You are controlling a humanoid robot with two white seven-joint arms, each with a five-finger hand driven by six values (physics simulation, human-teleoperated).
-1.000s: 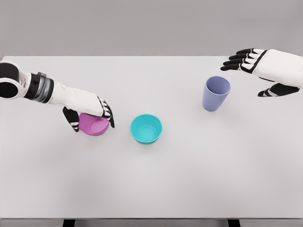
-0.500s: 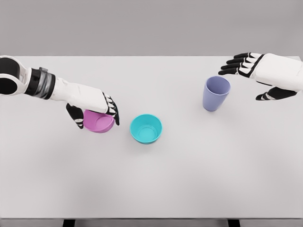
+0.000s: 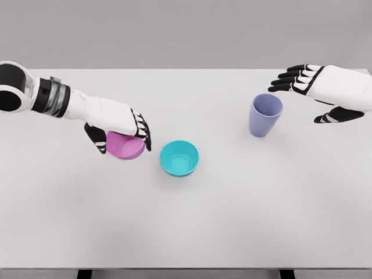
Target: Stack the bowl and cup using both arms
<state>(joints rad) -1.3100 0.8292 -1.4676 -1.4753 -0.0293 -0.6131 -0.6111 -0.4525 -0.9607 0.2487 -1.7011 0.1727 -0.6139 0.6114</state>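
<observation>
A pink bowl (image 3: 125, 146) is gripped from above by my left hand (image 3: 119, 135), fingers curled over its rim, and it looks lifted slightly off the white table (image 3: 186, 221). Just right of it a teal bowl (image 3: 179, 157) sits upright on the table. Further right stands a lavender cup (image 3: 265, 115), upright. My right hand (image 3: 302, 96) hovers beside and above the cup's right side with fingers spread, not touching it.
The table's far edge runs along the top against a grey wall; its near edge lies at the bottom of the view.
My left hand has carried the pink bowl up and to the right, closer to the teal bowl. The right hand has shifted slightly toward the cup and then held still.
</observation>
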